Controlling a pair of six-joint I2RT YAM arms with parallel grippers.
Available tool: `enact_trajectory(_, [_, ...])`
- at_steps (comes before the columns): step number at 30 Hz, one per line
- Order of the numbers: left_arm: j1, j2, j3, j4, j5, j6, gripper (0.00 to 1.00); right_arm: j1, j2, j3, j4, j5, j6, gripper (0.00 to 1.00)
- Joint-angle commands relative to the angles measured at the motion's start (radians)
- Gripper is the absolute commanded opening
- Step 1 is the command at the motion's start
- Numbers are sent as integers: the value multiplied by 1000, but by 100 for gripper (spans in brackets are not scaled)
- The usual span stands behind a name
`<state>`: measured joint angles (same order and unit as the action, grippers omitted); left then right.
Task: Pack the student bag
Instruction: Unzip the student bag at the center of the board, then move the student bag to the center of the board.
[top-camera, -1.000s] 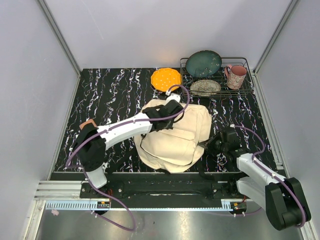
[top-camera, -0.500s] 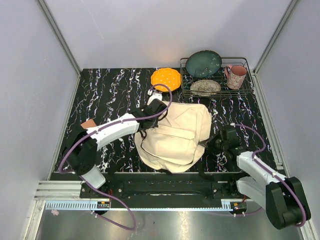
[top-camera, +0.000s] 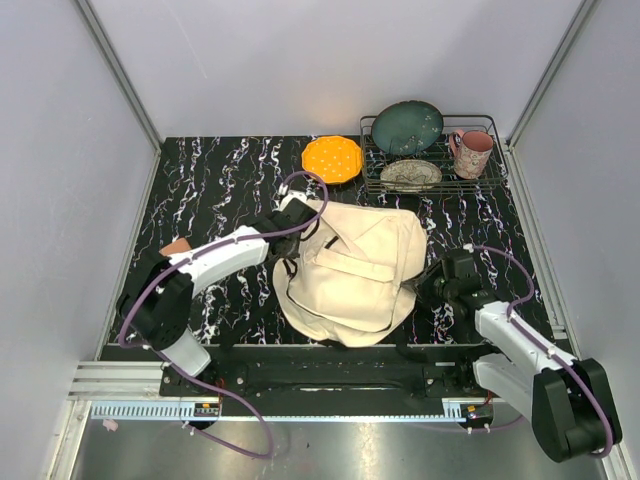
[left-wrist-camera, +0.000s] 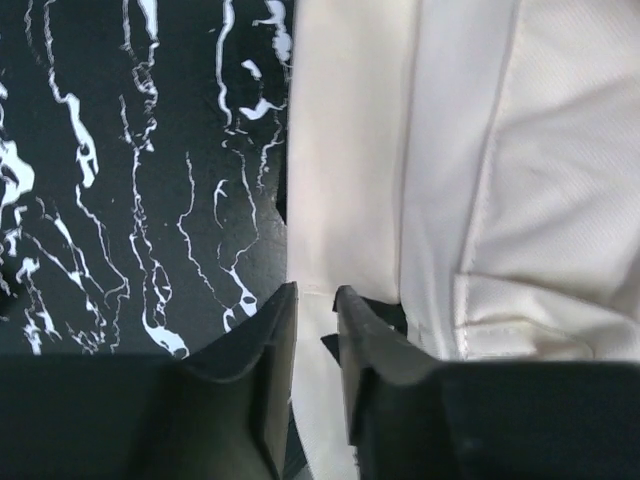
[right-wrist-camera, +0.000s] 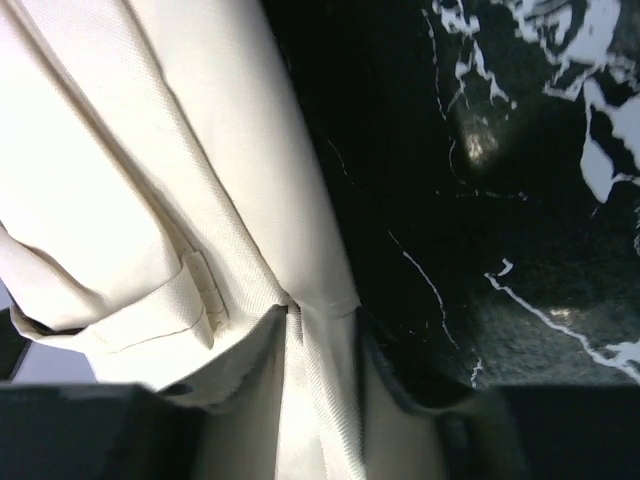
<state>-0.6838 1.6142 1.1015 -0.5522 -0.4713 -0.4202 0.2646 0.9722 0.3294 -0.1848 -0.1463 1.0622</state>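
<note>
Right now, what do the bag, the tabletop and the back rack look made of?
The student bag looks like matte cream woven cloth, perhaps canvas: fine weave and stitched seams show in the wrist views. The tabletop is glossy black with white veining, marble or a print of it; it mirrors a light. The rack is thin dark wire, probably metal.

**Count of Things on the Black Marbled Table**

One table (top-camera: 210, 180). Two robot arms, namely one left arm (top-camera: 215, 262) and one right arm (top-camera: 510, 340). Two grippers, one per arm: left gripper (left-wrist-camera: 315, 300) and right gripper (right-wrist-camera: 320, 330). One student bag (top-camera: 355, 275), cream-coloured. One wire rack (top-camera: 492, 125). Three dishes: one orange plate (top-camera: 332, 158), one teal plate (top-camera: 408, 127) and one smaller patterned dish (top-camera: 411, 174). One pink mug (top-camera: 472, 153). One small brown item (top-camera: 178, 245), too small to identify.
</note>
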Motion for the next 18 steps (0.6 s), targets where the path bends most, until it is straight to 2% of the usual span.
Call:
enact_trajectory(1, [-5, -108, -3, 43, 109, -14, 36, -10, -47, 91, -88, 36, -80, 47])
enact_trajectory(2, [-5, -128, -8, 41, 114, -22, 41, -8, -58, 120, -117, 43, -88, 51])
enact_trajectory(3, [-5, -148, -17, 41, 117, -25, 54, -10, -93, 134, -145, 68, -97, 59])
enact_trajectory(6, [-5, -265, -44, 41, 134, -37, 79, -10, -165, 186, -240, 109, -123, 65])
enact_trajectory(8, [-5, -309, -60, 29, 145, -42, 84, -10, -197, 204, -233, 90, -151, 66])
enact_trajectory(10, [-5, -365, -77, 14, 152, -48, 90, -10, -190, 207, -158, -8, -166, 67])
enact_trajectory(13, [-5, -442, -115, -17, 114, -74, 99, -10, -104, 233, -104, -117, -186, 67])
enact_trajectory(18, [6, -542, -176, -84, 34, -126, 99, 2, 44, 304, -45, -195, -229, 68])
